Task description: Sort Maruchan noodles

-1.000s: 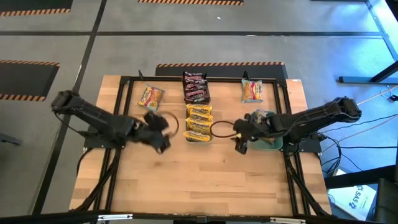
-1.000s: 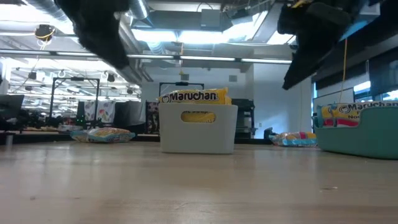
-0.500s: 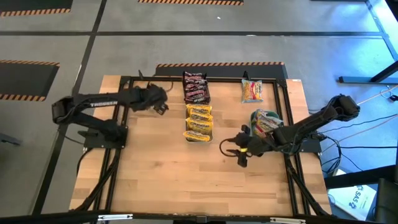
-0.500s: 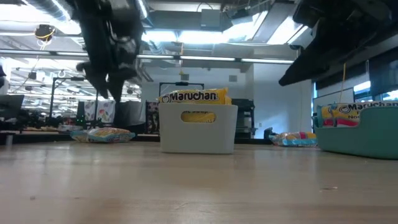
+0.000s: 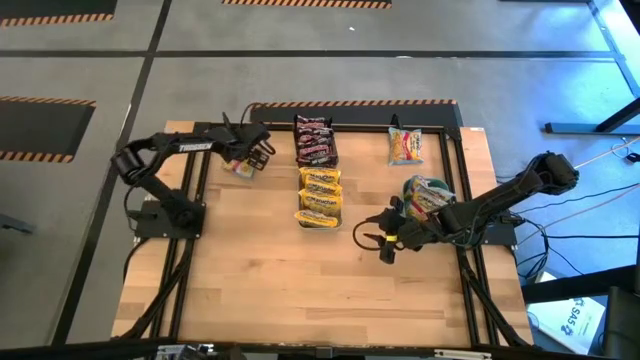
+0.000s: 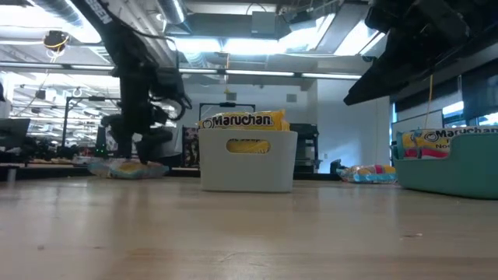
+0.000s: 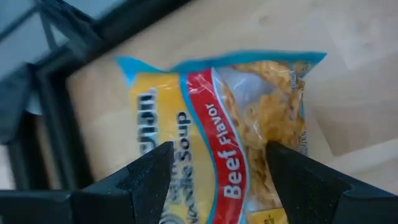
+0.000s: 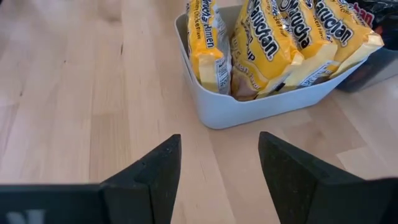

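A Maruchan noodles packet (image 7: 211, 106), yellow and clear with a red band and blue edges, lies flat at the table's far left (image 5: 240, 167). My left gripper (image 7: 219, 152) hangs open just above it, one finger on each side (image 6: 146, 149). My right gripper (image 8: 219, 149) stands open over bare wood (image 5: 385, 245), right of the white bin (image 5: 320, 197) that holds yellow packets. Dark brown-red packets (image 5: 314, 142) fill a dark bin behind it. An orange-yellow packet (image 5: 405, 146) lies at the far right.
A teal bin (image 5: 430, 200) holding packets stands by the right arm. A black frame (image 5: 200, 135) runs along the table's far and side edges, close to the left packet. The table's near half is bare wood (image 5: 300, 290).
My left gripper has swung from beside the white bin toward the table's far left corner, turned, and sunk over the lone packet there, staying open. My right gripper has moved a little toward the near edge and tipped up, then kept still.
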Robot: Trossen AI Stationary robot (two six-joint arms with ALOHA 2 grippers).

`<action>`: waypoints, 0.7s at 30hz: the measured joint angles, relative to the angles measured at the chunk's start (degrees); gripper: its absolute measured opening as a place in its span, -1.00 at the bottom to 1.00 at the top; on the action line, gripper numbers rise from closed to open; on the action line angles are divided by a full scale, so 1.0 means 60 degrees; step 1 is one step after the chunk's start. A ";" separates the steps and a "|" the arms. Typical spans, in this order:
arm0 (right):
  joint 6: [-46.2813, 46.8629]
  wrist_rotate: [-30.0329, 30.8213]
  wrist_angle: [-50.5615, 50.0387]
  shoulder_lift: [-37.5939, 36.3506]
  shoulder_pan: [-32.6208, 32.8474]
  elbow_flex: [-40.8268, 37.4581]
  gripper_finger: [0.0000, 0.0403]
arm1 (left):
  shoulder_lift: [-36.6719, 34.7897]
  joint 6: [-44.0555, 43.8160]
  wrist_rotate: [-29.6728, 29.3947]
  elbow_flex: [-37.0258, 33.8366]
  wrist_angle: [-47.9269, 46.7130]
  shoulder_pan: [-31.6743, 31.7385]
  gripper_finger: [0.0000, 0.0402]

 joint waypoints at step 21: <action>-0.0007 -0.0076 0.0009 0.0000 0.0000 -0.0007 -0.02 | 0.0206 -0.0928 0.1139 -0.0005 -0.2604 -0.4687 0.27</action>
